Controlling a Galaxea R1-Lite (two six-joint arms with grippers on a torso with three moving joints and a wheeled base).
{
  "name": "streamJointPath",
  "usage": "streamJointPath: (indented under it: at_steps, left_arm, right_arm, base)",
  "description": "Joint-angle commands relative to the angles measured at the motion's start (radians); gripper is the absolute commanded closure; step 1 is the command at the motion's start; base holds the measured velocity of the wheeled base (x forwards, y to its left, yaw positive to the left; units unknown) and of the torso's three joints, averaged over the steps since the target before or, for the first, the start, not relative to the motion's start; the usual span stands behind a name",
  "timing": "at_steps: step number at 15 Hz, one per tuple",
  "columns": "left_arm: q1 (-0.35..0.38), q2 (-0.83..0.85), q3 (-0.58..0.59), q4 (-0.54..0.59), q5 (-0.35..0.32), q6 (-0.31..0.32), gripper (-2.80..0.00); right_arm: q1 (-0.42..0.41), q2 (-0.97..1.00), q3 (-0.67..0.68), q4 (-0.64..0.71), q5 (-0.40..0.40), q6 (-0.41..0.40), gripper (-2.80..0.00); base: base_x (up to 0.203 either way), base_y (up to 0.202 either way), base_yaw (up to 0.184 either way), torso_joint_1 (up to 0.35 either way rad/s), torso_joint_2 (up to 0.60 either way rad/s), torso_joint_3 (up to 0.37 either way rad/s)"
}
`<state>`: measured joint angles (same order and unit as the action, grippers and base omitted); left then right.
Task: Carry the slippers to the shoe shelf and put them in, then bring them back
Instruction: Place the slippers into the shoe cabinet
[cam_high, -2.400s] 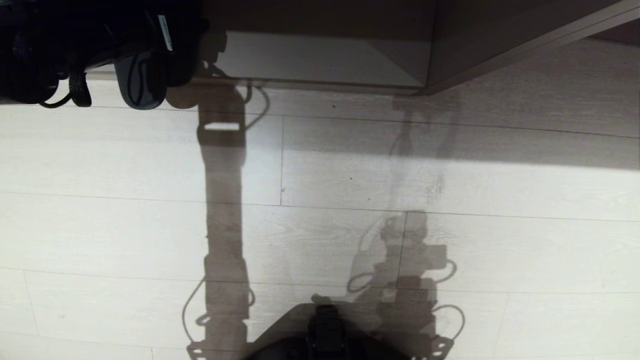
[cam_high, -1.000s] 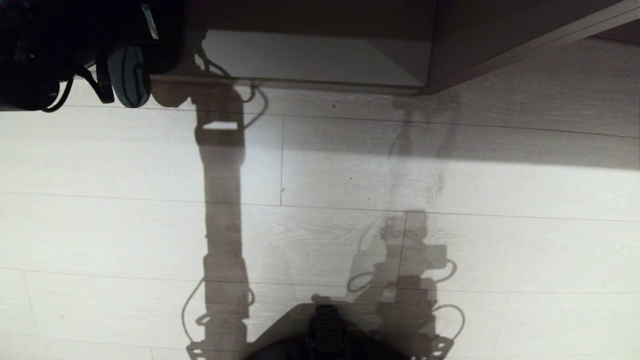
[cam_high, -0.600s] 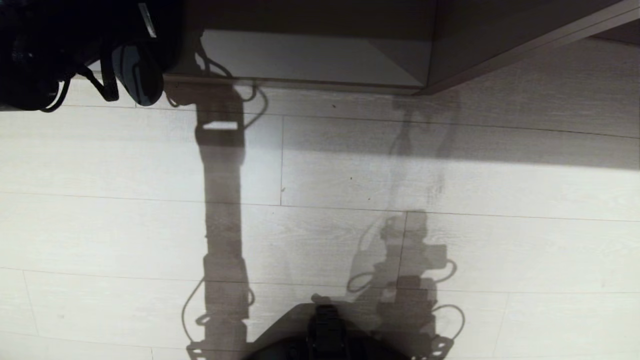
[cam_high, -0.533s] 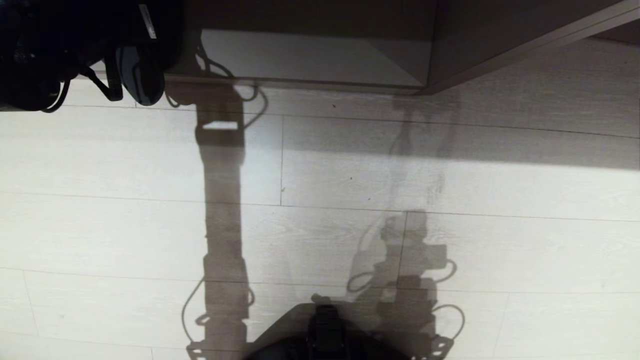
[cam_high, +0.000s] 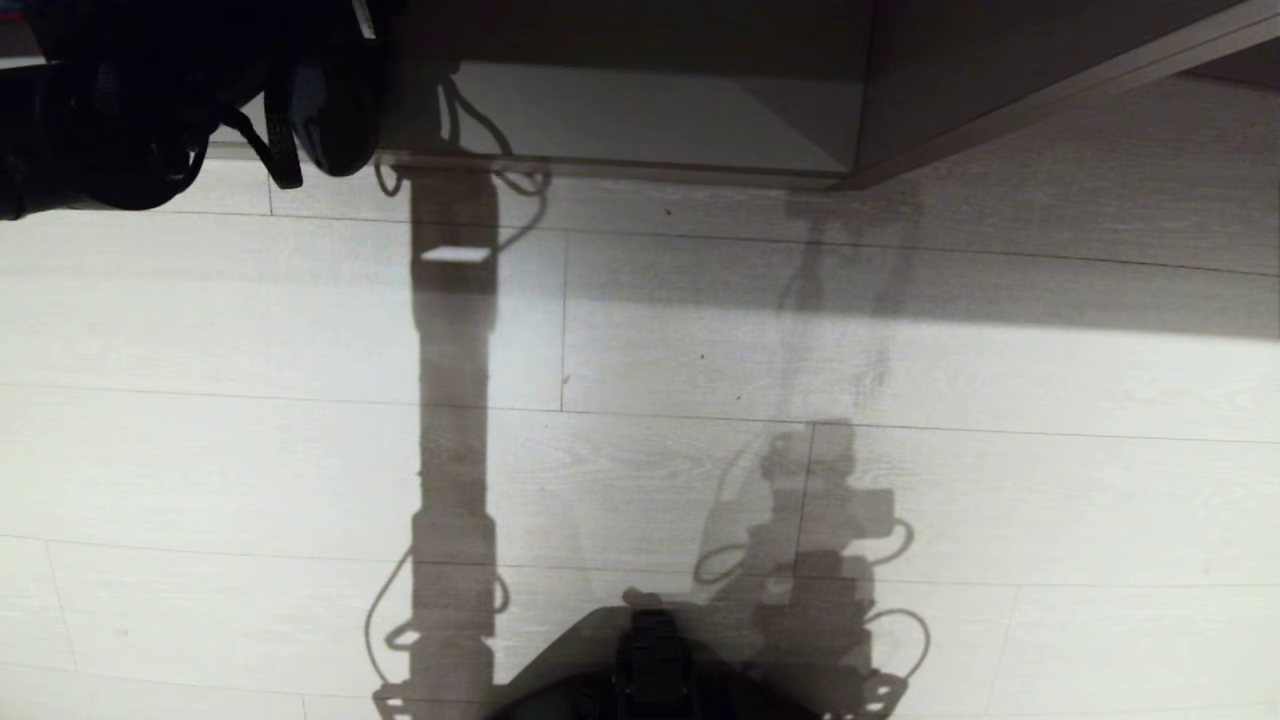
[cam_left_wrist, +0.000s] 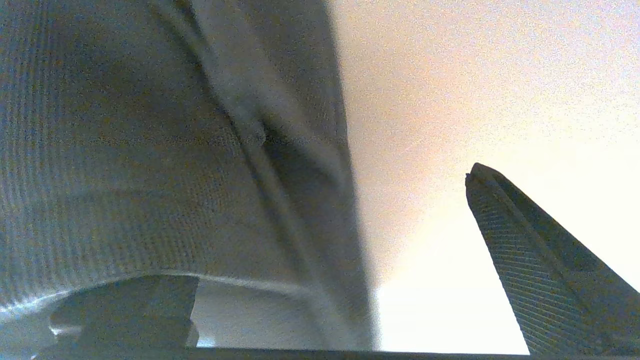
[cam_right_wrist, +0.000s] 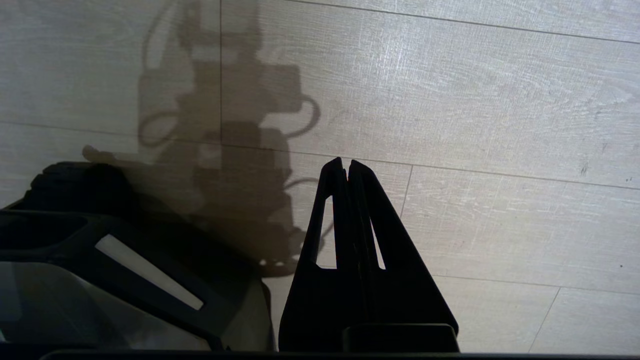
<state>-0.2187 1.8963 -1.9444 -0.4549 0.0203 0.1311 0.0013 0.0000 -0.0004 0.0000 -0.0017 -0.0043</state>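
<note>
**Left claw with a slipper at the mouth of the shoe shelf**

The left claw (cam_left_wrist: 310, 210) stands spread as wide as it goes. In its wrist view a grey-blue woven slipper (cam_left_wrist: 150, 150) fills the space on one side, pressed up against that side's finger, which it hides almost wholly. The other finger (cam_left_wrist: 520, 260) stands apart from the fabric with a clear gap between them. Whether the slipper is truly gripped or only resting against the hidden finger cannot be told.

In the head view the left arm (cam_high: 130, 100) is a dark mass at the far left, at the front edge of the shoe shelf (cam_high: 640, 120). The rounded end of the slipper (cam_high: 330, 125) hangs below it, right over the shelf's front lip, partly above the shelf floor and partly above the room's floor. Only one slipper can be made out. The shelf opening runs on to the right, pale inside, and ends at an upright side panel (cam_high: 960, 100).

The right claw (cam_right_wrist: 347, 167) is pressed shut on nothing and points down at the pale wood-plank floor (cam_right_wrist: 500, 100), well away from the shelf. The robot's dark base (cam_right_wrist: 100, 260) lies just beside it. Shadows of both arms fall across the planks (cam_high: 250, 450).
</note>
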Motion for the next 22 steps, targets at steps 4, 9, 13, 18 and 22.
streamJointPath:
  at_steps: [4, 9, 13, 18, 22]
  left_arm:
    - [0.012, 0.041, -0.016, -0.096, -0.092, 0.032, -2.80]
    - [0.047, 0.047, -0.014, -0.085, -0.092, 0.008, -2.80]
    - [0.047, 0.037, -0.013, -0.078, -0.091, 0.011, -2.80]
    - [0.045, 0.040, -0.013, -0.054, -0.091, 0.012, -2.80]
    - [0.047, 0.041, -0.013, -0.056, -0.091, 0.016, -2.80]
  right_arm:
    - [0.000, 0.000, 0.000, 0.000, 0.000, 0.000, 0.00]
    - [0.000, 0.000, 0.000, 0.000, 0.000, 0.000, 0.00]
    - [0.000, 0.000, 0.000, 0.000, 0.000, 0.000, 0.00]
    - [0.000, 0.002, 0.000, 0.000, 0.000, 0.000, 0.00]
    - [-0.001, 0.002, 0.000, 0.000, 0.000, 0.000, 0.00]
  base:
    - [0.000, 0.000, 0.000, 0.000, 0.00, 0.000]
    - [0.000, 0.000, 0.000, 0.000, 0.00, 0.000]
    - [0.000, 0.000, 0.000, 0.000, 0.00, 0.000]
    - [0.000, 0.000, 0.000, 0.000, 0.00, 0.000]
    - [0.000, 0.000, 0.000, 0.000, 0.00, 0.000]
